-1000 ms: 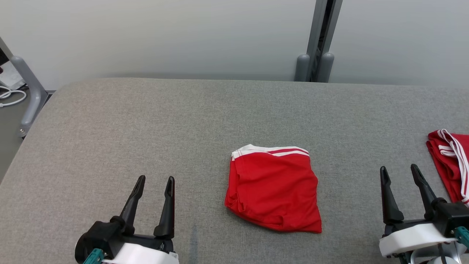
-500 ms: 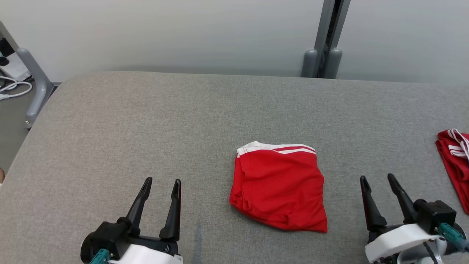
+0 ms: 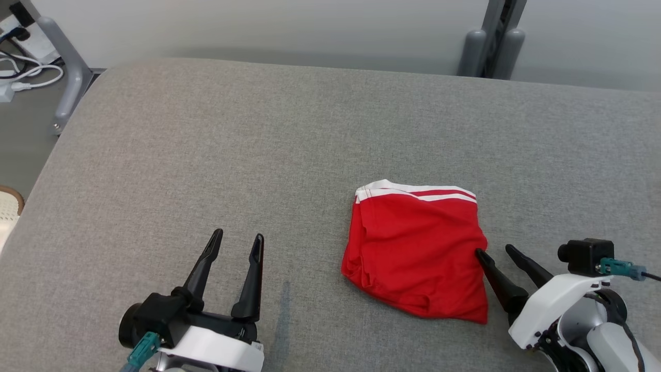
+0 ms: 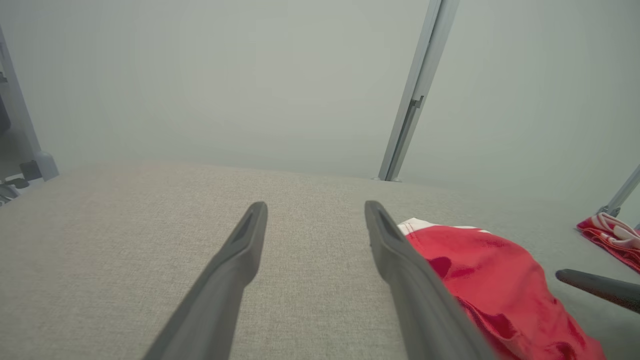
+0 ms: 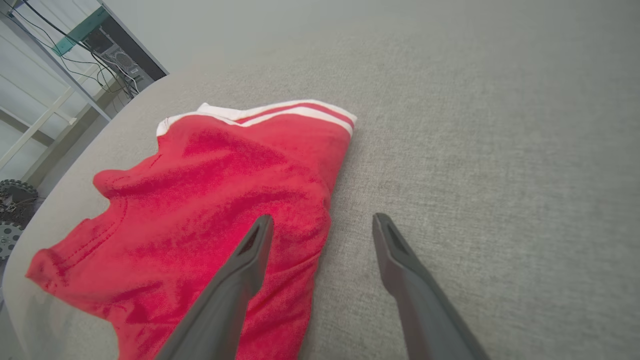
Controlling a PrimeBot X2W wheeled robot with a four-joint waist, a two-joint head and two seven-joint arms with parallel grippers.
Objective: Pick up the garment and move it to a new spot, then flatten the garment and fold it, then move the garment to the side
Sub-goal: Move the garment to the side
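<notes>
Right tool (image 3: 493, 250) nearer, partly over garment (image 3: 413, 248)

Left arm: the left claw (image 3: 238, 234), two long dark tapered fingers (image 3: 201, 268) on a black mount, is sitting at the lower left of the head view. It is pointing forward, and its jaws are standing wide apart and gripping nothing. The left wrist view is showing the same open gap in the left claw (image 4: 315, 205).

Right arm: the right claw (image 3: 494, 249), carried on a white moulded wrist housing (image 3: 557, 305), is angling up and toward the robot's left. Its jaws are likewise standing apart and holding nothing, as the right wrist view is showing (image 5: 322, 217).
</notes>
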